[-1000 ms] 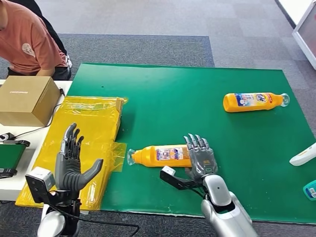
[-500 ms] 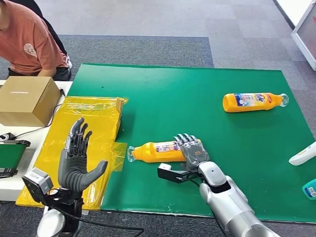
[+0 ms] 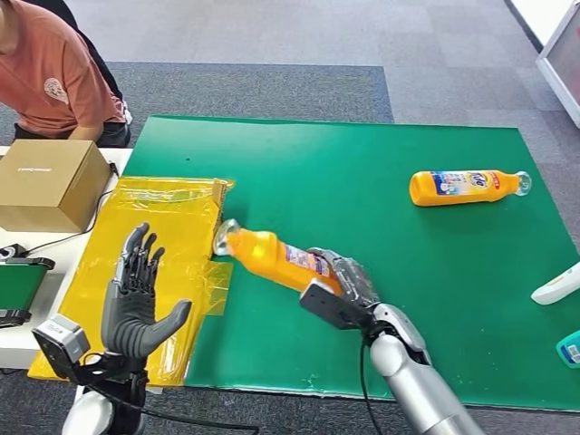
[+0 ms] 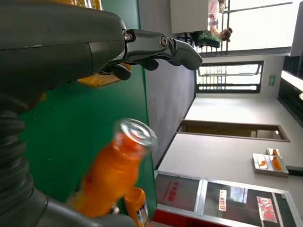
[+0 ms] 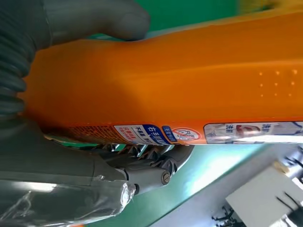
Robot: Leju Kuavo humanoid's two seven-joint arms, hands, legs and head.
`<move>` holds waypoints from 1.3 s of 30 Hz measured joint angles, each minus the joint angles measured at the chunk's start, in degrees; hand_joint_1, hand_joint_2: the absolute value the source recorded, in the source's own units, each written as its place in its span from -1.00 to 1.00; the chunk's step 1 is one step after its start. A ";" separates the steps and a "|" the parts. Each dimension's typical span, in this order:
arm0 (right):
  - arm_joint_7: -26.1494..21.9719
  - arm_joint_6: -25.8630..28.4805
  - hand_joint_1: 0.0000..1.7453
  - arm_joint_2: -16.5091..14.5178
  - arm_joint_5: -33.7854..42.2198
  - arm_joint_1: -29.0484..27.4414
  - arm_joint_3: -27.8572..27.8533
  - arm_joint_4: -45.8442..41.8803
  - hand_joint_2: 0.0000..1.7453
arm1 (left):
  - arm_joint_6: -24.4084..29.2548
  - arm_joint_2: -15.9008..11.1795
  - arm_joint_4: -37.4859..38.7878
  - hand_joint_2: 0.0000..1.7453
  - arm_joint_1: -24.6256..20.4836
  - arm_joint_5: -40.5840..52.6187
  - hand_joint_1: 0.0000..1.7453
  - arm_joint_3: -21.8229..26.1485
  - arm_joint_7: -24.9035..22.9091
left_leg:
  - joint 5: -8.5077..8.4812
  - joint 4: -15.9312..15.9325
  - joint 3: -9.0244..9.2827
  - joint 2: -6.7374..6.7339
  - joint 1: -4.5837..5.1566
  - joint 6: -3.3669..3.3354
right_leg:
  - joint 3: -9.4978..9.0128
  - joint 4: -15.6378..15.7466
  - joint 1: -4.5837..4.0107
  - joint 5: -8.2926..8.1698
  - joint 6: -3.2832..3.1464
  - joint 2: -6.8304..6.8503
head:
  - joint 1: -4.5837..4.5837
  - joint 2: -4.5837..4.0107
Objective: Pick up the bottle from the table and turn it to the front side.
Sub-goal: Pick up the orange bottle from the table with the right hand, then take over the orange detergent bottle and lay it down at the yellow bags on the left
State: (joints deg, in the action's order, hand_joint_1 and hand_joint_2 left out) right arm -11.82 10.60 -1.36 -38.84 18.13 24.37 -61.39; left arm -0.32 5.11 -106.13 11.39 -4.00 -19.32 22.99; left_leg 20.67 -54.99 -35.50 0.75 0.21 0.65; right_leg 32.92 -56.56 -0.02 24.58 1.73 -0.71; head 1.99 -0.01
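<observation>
From the head view, the orange bottle (image 3: 277, 257) that lay flat on the green mat (image 3: 383, 181) a second ago is now off the surface at its cap end: the clear cap (image 3: 225, 236) has swung up and toward the yellow plastic bags (image 3: 164, 227), while the base sits inside the right hand (image 3: 342, 276). That hand, which was resting over the bottle's base half a second ago, has closed around it and begun to lift, so the pick-up looks done and the turn to the front side is what remains (the label already shows partly on top). The left hand (image 3: 133, 294) is raised near the table's front edge, upright, fingers spread, holding nothing; it has barely shifted. A second orange bottle (image 3: 465, 187) lies untouched far across the mat, and a cardboard box (image 3: 48, 181) sits beside a person in a salmon shirt (image 3: 48, 77).

In the left wrist view, the spread left hand (image 4: 107, 47) frames the lifted bottle (image 4: 114, 175), blurred and cap (image 4: 137, 132) foremost, clear of the mat.

In the right wrist view, the thumb (image 5: 96, 19) presses one side of the bottle (image 5: 171, 90) and the dark fingers (image 5: 153, 163) wrap the other, below the label: a firm, full grip.
</observation>
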 joint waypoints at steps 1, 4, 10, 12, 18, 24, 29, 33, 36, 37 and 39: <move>-1.23 -0.99 1.00 -0.01 4.51 -0.92 -1.25 -2.35 1.00 | 0.28 -0.05 -0.13 1.00 0.21 -0.06 -1.00 0.08 0.23 | 0.00 0.00 -0.01 0.00 0.00 0.00 | 0.01 0.00 0.00 0.00 0.00 0.00 | 0.01 0.00; -4.74 -4.00 1.00 -0.40 17.93 -3.77 -4.84 -8.76 1.00 | 1.08 -0.21 -0.29 1.00 0.53 -0.25 -1.00 0.19 0.80 | 0.01 0.00 -0.02 0.01 0.00 -0.01 | 0.02 0.00 0.00 0.01 0.00 0.01 | 0.01 0.00; -8.75 -7.92 1.00 -2.23 35.68 -9.20 -9.37 -19.88 1.00 | 1.71 -0.44 -0.29 1.00 -0.07 -2.80 -1.00 0.42 1.55 | 0.02 0.00 -0.01 0.01 0.00 0.00 | 0.03 0.00 0.00 0.01 -0.01 0.00 | 0.00 0.00; -9.71 -7.62 1.00 -2.71 35.45 -10.50 -9.38 -21.93 1.00 | 0.48 -0.49 -0.26 1.00 -0.77 -4.31 -1.00 0.63 1.15 | 0.01 0.00 -0.01 0.00 -0.01 0.00 | 0.04 0.00 -0.01 0.01 -0.01 0.00 | 0.00 0.00; -13.33 -2.78 1.00 -3.80 24.60 -12.18 -5.45 -23.96 1.00 | -10.58 -0.85 1.89 1.00 -4.66 -10.45 -1.00 -1.69 -4.21 | 0.00 0.00 -0.01 0.00 -0.01 0.01 | 0.03 0.00 0.00 0.01 -0.01 0.00 | -0.01 0.00; -14.01 2.70 1.00 -4.41 12.11 -11.24 2.54 -20.56 1.00 | -17.67 -2.19 7.02 1.00 -11.11 -11.58 -1.00 -8.27 -8.16 | -0.01 0.00 -0.01 0.01 -0.01 0.01 | 0.03 0.00 -0.01 0.00 -0.01 0.00 | 0.00 0.00; -13.91 4.79 1.00 -4.75 7.38 -9.97 7.22 -16.39 1.00 | -19.30 -3.33 10.19 1.00 -15.27 -11.08 -1.00 -12.71 -10.68 | -0.01 0.00 -0.02 0.00 -0.01 0.01 | 0.03 0.00 -0.01 0.00 -0.01 0.00 | 0.01 0.00; -13.26 5.94 1.00 -4.81 4.72 -8.67 8.78 -14.06 1.00 | -19.36 -4.43 12.44 1.00 -17.76 -9.85 -1.00 -14.38 -12.15 | -0.01 0.00 -0.02 0.00 -0.01 0.02 | 0.04 0.00 -0.01 0.00 -0.01 -0.01 | 0.01 0.00; -12.34 6.18 1.00 -4.81 3.67 -7.59 9.94 -12.24 1.00 | -18.47 -5.23 13.89 1.00 -18.93 -9.13 -1.00 -15.26 -12.28 | -0.01 0.00 -0.02 -0.01 -0.01 0.02 | 0.04 0.00 -0.01 0.00 -0.01 -0.01 | 0.00 -0.01; -11.98 6.17 1.00 -4.81 3.53 -7.26 10.38 -11.48 1.00 | -18.12 -5.51 14.29 1.00 -19.15 -8.95 -0.88 -15.52 -12.29 | -0.01 0.00 -0.02 -0.01 -0.01 0.02 | 0.04 0.00 -0.01 0.00 -0.01 -0.01 | 0.00 -0.01; -11.37 6.13 1.00 -4.81 3.47 -6.71 11.18 -9.96 1.00 | -17.66 -6.08 14.97 1.00 -19.34 -8.63 -0.26 -15.97 -12.36 | -0.01 0.00 -0.02 -0.01 -0.01 0.02 | 0.05 0.00 -0.01 0.00 -0.01 -0.01 | 0.00 0.00</move>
State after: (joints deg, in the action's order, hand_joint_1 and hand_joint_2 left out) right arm -23.19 16.74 -6.17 -35.37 11.42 35.56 -71.35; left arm -17.99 -0.97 -91.16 -7.95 -12.63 -35.29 10.63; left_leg 20.66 -54.99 -35.52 0.75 0.20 0.66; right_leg 32.97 -56.57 -0.03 24.57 1.72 -0.72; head 1.99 -0.01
